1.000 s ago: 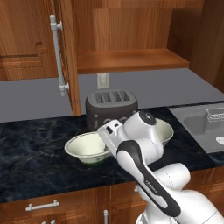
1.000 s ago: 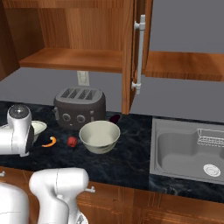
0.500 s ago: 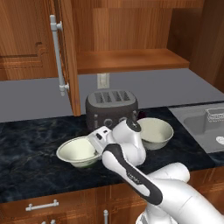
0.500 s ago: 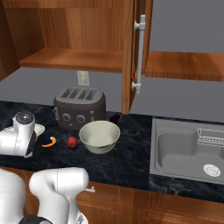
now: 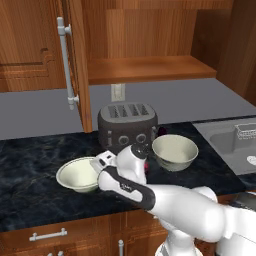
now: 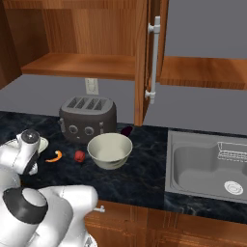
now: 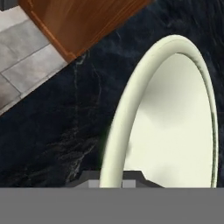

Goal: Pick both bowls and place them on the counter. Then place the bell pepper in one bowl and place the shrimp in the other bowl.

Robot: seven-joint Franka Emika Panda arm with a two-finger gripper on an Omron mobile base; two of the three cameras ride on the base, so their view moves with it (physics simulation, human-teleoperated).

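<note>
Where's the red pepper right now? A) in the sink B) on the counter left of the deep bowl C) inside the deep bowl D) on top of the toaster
B: in the right base view the red pepper lies on the black counter just left of the deep bowl, beside the orange shrimp, in front of the toaster; the bowl's inside looks empty.

The shallow bowl [image 5: 77, 174] at the end effector [image 7: 110, 181] is cream-white. Beyond it the deeper bowl [image 6: 109, 150] is cream too. The counter [image 5: 30, 190] is black with bluish veins. Beside the end effector lie an orange shrimp [image 6: 54, 157] and a red bell pepper [image 6: 79, 156].
</note>
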